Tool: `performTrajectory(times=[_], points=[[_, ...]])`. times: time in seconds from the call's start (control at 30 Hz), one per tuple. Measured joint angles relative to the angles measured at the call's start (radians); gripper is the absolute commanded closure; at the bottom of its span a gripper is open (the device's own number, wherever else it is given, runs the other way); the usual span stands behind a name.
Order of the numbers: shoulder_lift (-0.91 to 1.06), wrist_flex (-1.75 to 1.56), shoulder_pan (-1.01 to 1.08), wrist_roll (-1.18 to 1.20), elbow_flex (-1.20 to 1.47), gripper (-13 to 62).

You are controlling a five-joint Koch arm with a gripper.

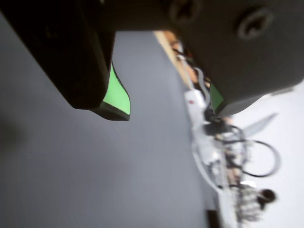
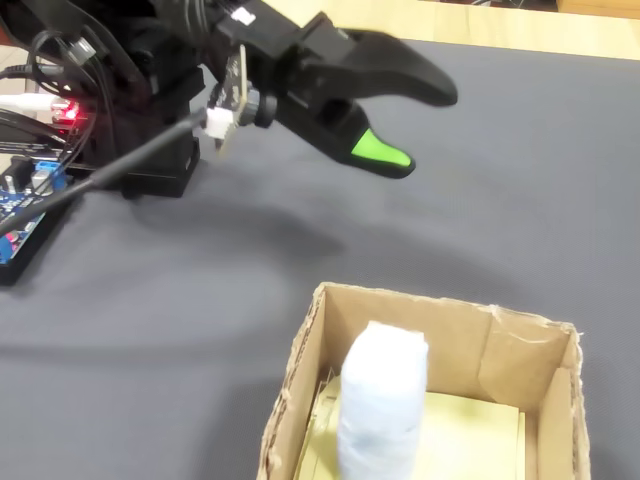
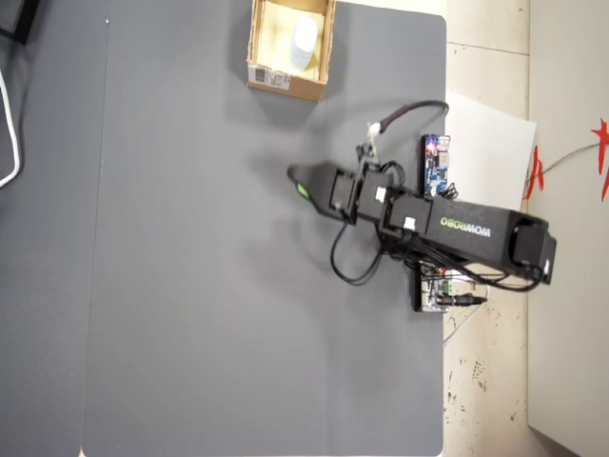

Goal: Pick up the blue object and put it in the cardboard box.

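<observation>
The pale blue fuzzy roll (image 2: pixel 381 405) already stands upright inside the cardboard box (image 2: pixel 300 370) at the lower middle of the fixed view, so what is left is a clean retreat. The gripper (image 1: pixel 169 105) hangs released and empty, its jaws parted, green pads (image 1: pixel 118 95) bare, over the matte grey worktop (image 2: pixel 150 290). Best to draw it away high, clear of the box's thin corrugated flaps.

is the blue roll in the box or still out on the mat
In the box. The blue roll stands upright inside the cardboard box, walls around it; the overhead view shows it there too. The gripper is open, empty and apart.
</observation>
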Motion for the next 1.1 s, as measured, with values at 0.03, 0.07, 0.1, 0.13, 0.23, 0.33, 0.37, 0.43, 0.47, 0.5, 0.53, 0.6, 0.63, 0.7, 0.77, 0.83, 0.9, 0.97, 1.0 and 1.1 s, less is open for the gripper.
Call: performTrajectory(times=[0.03,0.07,0.1,0.13,0.23,0.33,0.37,0.43,0.47,0.5,0.53,0.6,0.63,0.7,0.77,0.83,0.9,0.97,1.0,1.1], points=[[0.003,-0.002,-0.012,0.002,0.023,16.2],[0.006,-0.002,-0.028,0.002,0.046,16.0],[0.008,-0.002,-0.046,0.002,0.064,15.6],[0.008,-0.005,-0.072,0.002,0.101,15.6],[0.008,-0.018,-0.077,0.002,0.123,15.6],[0.008,-0.025,-0.078,0.002,0.141,15.6],[0.008,-0.026,-0.08,0.002,0.141,15.6],[0.008,-0.025,-0.086,0.002,0.141,15.6],[0.008,-0.025,-0.097,0.002,0.141,15.6],[0.008,-0.018,-0.11,0.002,0.141,15.6],[0.008,0.005,-0.124,0.002,0.141,15.6],[0.008,0.067,-0.155,0.002,0.141,15.6],[0.008,0.097,-0.163,0.002,0.141,15.6],[0.008,0.115,-0.167,0.002,0.141,15.6],[0.008,0.129,-0.167,0.0,0.141,15.6],[0.008,0.146,-0.169,0.003,0.141,15.6],[0.008,0.153,-0.17,0.003,0.141,15.6],[0.008,0.153,-0.169,0.003,0.141,15.6],[0.008,0.156,-0.164,0.003,0.141,15.6],[0.008,0.158,-0.158,0.005,0.141,15.6]])
